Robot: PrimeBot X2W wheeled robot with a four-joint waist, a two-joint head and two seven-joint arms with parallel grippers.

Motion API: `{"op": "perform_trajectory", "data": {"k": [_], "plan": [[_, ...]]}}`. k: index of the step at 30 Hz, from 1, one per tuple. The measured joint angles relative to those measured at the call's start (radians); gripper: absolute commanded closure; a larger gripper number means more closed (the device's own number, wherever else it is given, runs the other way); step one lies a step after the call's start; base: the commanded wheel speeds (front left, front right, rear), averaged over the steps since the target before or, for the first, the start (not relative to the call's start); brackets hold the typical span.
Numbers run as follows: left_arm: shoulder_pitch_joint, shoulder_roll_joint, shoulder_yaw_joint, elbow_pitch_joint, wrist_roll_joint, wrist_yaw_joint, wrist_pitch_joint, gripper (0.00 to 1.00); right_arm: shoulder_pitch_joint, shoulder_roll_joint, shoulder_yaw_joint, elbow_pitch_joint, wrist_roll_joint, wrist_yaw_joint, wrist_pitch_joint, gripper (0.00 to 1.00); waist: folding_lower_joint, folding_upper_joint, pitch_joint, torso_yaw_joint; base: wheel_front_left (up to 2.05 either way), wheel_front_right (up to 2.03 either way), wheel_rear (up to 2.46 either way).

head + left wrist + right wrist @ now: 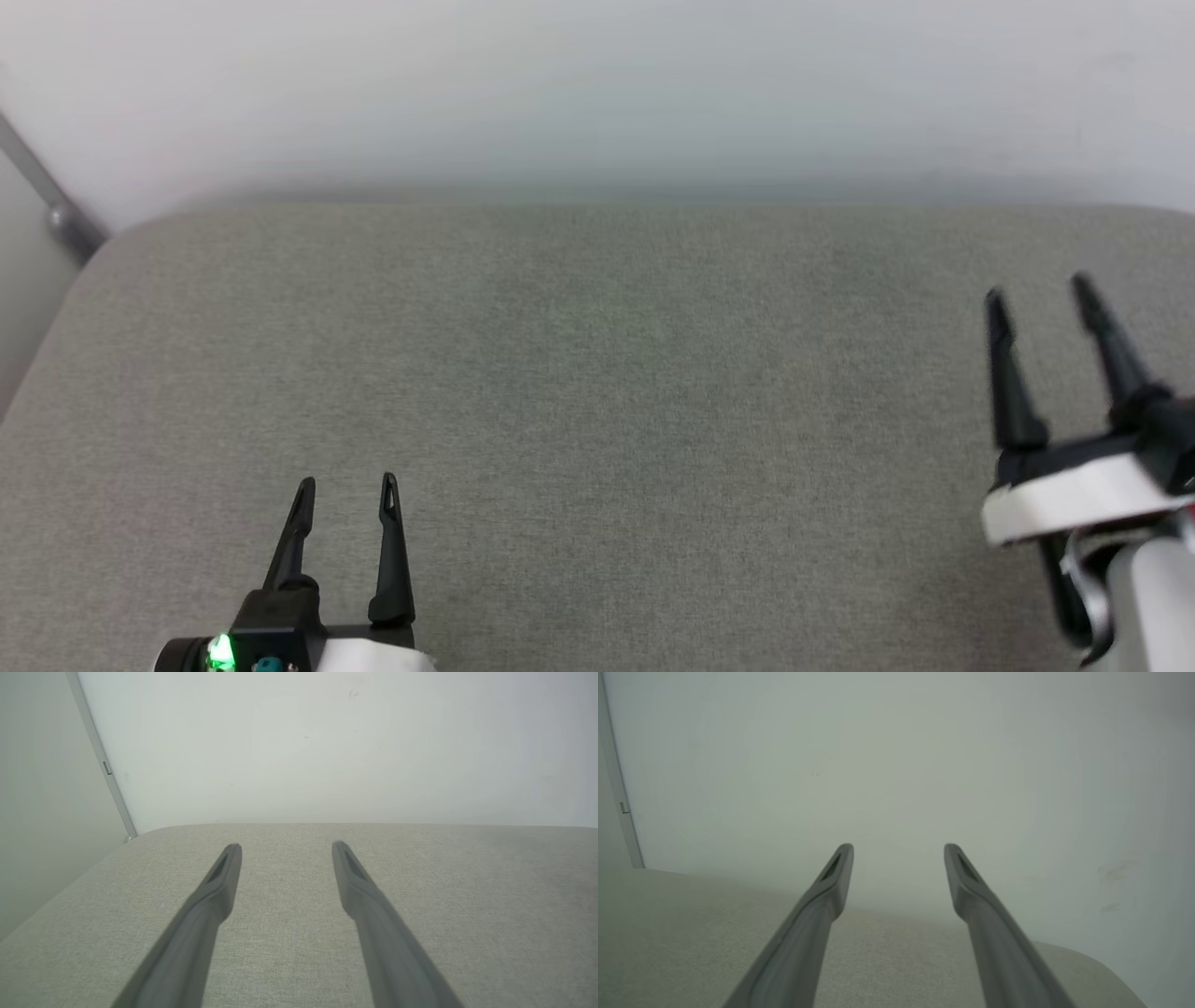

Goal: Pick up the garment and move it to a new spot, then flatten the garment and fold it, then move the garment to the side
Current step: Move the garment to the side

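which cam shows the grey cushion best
The head view: the grey cushion spreads across it, with back edge and rounded left corner. The left wrist view has that corner and back edge beyond the open left claw; the right wrist view has a low strip past the open right claw.

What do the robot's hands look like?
The left gripper and the right gripper look like black claws. Each has two long, thin, dark fingers that narrow to pointed tips, with a small slot near the end. Each sits on a black base with a white wrist band behind it. A little green light glows on the left one's base.
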Motion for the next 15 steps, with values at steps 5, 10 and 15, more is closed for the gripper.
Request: {"op": "perform_trajectory", "data": {"k": [5, 10, 15], "plan": [[0.024, -0.001, -0.002, 0.018, 0.005, -0.013, 0.000, 0.00, 0.123, 0.067, -0.003, -0.001, 0.016, 0.000, 0.000, 0.00, 0.0000, 0.0000, -0.043, 0.019, 0.00, 0.00, 0.00], [0.038, -0.001, -0.004, 0.028, 0.008, -0.022, 0.000, 0.00, 0.229, 0.115, -0.029, -0.037, 0.019, 0.000, 0.000, 0.00, -0.0001, 0.0000, -0.073, 0.033, 0.00, 0.00, 0.00], [0.046, -0.001, -0.016, 0.038, 0.011, -0.032, 0.000, 0.00, 0.329, 0.134, -0.044, -0.087, 0.029, 0.000, 0.000, 0.00, -0.0001, 0.0000, -0.094, 0.043, 0.00, 0.00, 0.00]]}}
